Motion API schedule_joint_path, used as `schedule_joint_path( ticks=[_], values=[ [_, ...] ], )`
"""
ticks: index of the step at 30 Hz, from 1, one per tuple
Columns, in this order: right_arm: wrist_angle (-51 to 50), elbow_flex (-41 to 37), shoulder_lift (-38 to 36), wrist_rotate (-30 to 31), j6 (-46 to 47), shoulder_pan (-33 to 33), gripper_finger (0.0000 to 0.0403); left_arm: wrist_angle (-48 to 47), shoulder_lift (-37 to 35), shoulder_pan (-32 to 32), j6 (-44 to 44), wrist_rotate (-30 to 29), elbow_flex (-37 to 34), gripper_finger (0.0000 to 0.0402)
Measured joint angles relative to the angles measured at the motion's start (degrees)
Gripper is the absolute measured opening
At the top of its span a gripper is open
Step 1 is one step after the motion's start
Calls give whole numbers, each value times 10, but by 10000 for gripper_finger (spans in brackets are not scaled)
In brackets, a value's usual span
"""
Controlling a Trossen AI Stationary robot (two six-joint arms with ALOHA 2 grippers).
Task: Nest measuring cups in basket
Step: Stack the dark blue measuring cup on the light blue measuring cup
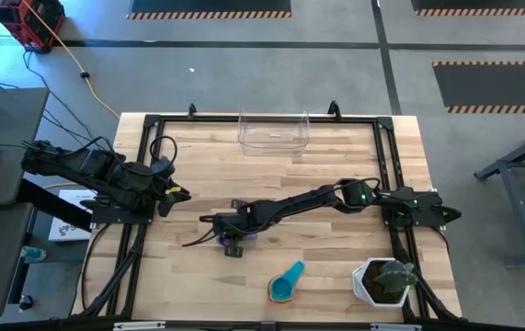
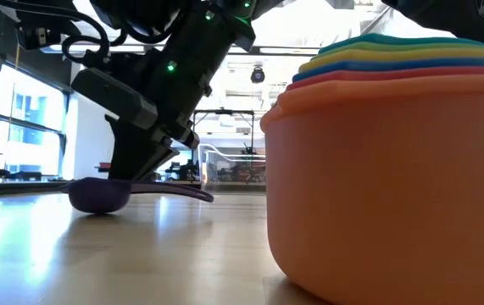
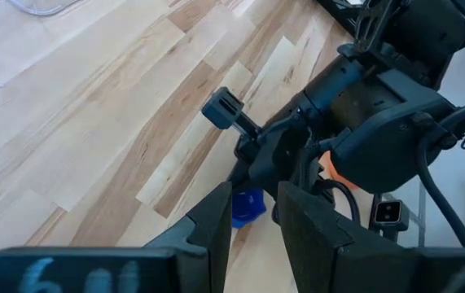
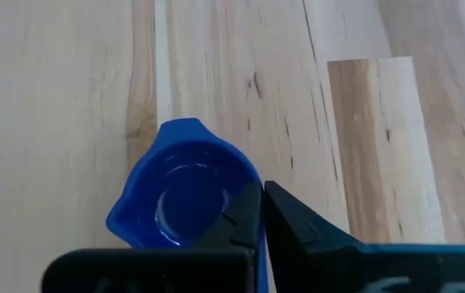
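A purple measuring cup [image 1: 236, 239] sits on its base on the table near the middle; it also shows in the low view [image 2: 97, 196], with its flat handle [image 2: 178, 191] sticking out level. My right gripper [image 1: 232, 232] reaches over from the right and is shut on this cup [image 4: 183, 195]. Several other cups form a nested stack [image 1: 287, 282] near the table's near edge, orange outermost [image 2: 386, 169]. The clear basket [image 1: 274, 131] stands at the far edge. My left gripper [image 1: 175, 195] waits open at the table's left, touching nothing. My right gripper pinches the purple cup's wall at the rim [image 4: 244, 194], one finger [image 4: 236, 224] inside the bowl and the other finger [image 4: 297, 228] outside. The fingers come from above, slanting down. The cup stands upright with its base on the table.
A white pot with a green plant [image 1: 386, 280] stands at the near right corner. Black frame rails [image 1: 142, 165] run along the table's left, right and far sides. Bare wood lies between the held cup and the basket.
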Motion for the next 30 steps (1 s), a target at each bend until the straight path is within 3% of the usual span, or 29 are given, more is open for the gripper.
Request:
schedule_joint_path(
  ticks=[10, 23, 30],
  values=[
    [-1, 0, 0, -26, 1, 1, 3, -2, 0, 0, 0, 1, 0, 91],
    [-2, 0, 0, -26, -7, 1, 90, -2, 0, 0, 0, 1, 0, 91],
    [-1, 0, 0, -60, -10, 0, 77, -2, 0, 0, 11, 0, 0, 91]
  ],
)
